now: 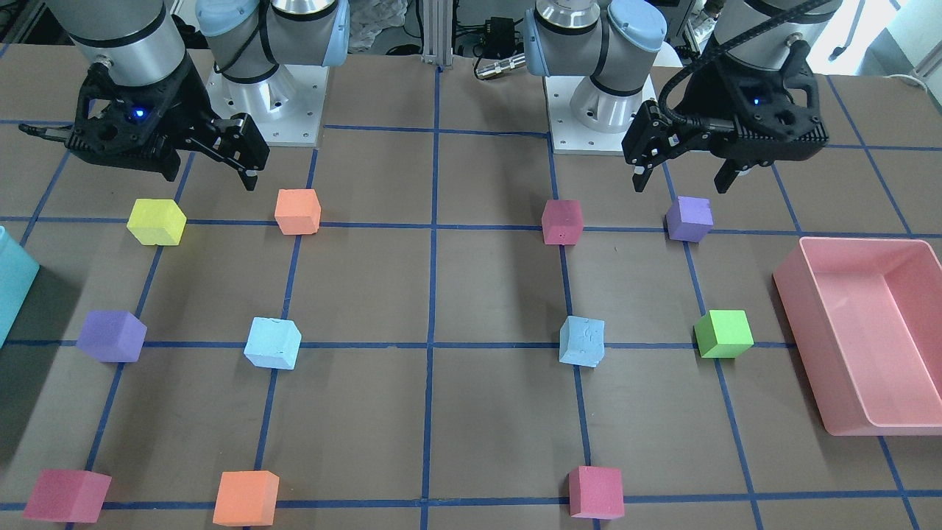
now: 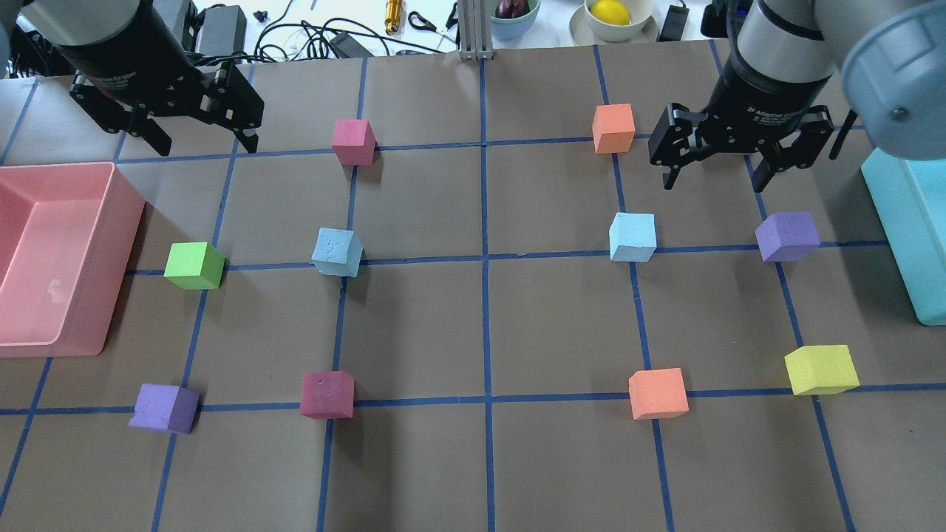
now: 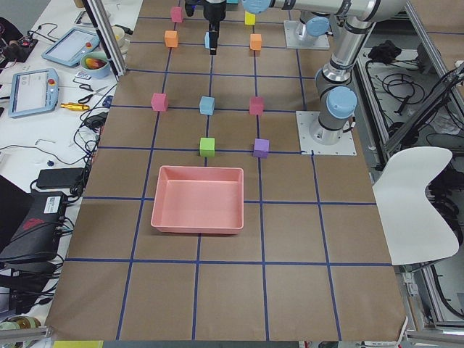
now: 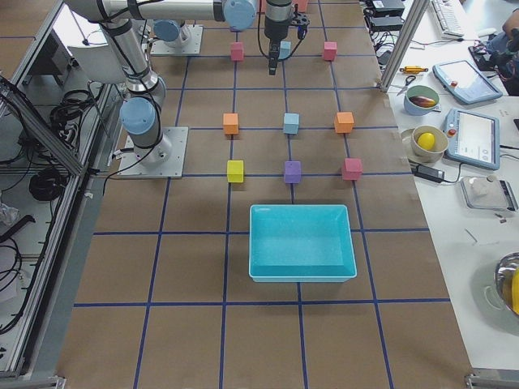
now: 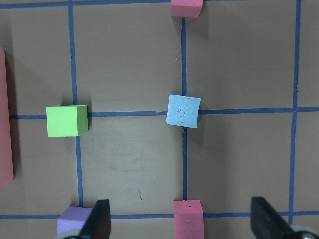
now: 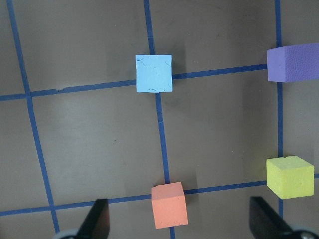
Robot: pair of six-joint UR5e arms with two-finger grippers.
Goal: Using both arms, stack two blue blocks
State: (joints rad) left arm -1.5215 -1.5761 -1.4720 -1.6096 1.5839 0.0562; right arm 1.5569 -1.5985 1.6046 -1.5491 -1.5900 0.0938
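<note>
Nearest us in the overhead view, four matte foam cubes sit along the first blue tape line of the brown paper worktop [image 2: 562,473]: a purple cube [image 2: 164,408], maroon cube [image 2: 327,394], orange cube [image 2: 658,393] and yellow cube [image 2: 820,369]. One row on, each blue block rests at a tape crossing. The left block [image 2: 337,252] is turned slightly off the grid, near a green cube [image 2: 194,265]. The right block [image 2: 633,236] sits squarer and well apart from its twin. Only the wrist views show their skin: small dents pit the left block's top, and we see faint marks on the right block's. A smooth pink tray [image 2: 122,244] and a teal bin [image 2: 909,236] flank that row, both cut off here; each side view shows one of them whole, a rounded rectangle. Farther up, the left end effector [image 2: 203,140] and right end effector [image 2: 715,177] hang above the worktop, black fingers spread wide, holding nothing. The front view adds a blue light [image 1: 136,114] on each
</note>
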